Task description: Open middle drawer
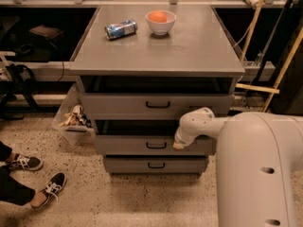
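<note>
The grey cabinet has three drawers stacked under its top. The middle drawer (123,144) has a wide flat grey front and a small black bar handle (156,145) at its centre, with a dark gap above the front. My gripper (178,144) is at the end of the white arm, up against the middle drawer's front just right of the handle. The gripper's tip is in view. The top drawer (156,105) lies above it and the smaller bottom drawer (155,165) below.
A blue can (121,29) lies on its side and a white bowl with an orange (160,21) stands on the cabinet top (189,46). A clear bin of clutter (73,119) sits left of the cabinet. A person's sneakers (42,190) are at lower left. Wooden poles (284,70) lean at right.
</note>
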`<state>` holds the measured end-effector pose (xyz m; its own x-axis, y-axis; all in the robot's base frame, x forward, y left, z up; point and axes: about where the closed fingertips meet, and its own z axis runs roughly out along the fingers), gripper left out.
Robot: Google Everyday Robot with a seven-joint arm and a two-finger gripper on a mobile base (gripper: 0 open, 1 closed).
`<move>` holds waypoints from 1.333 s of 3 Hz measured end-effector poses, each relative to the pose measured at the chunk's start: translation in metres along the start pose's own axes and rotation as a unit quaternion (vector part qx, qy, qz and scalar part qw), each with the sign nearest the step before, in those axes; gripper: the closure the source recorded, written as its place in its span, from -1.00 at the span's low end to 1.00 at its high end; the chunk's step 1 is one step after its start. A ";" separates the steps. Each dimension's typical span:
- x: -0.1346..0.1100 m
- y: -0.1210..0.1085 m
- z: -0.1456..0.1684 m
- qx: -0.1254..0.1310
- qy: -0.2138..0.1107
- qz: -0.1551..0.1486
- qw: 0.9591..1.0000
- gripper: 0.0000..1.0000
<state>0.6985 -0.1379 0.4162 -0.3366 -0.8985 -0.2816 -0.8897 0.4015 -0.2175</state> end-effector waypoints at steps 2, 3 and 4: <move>0.003 0.011 -0.013 0.012 0.014 -0.001 1.000 1.00; 0.003 0.011 -0.012 0.012 0.014 -0.001 1.000 1.00; 0.015 0.029 -0.010 0.006 0.020 -0.015 1.000 1.00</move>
<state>0.6645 -0.1420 0.4154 -0.3221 -0.9166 -0.2370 -0.8957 0.3761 -0.2372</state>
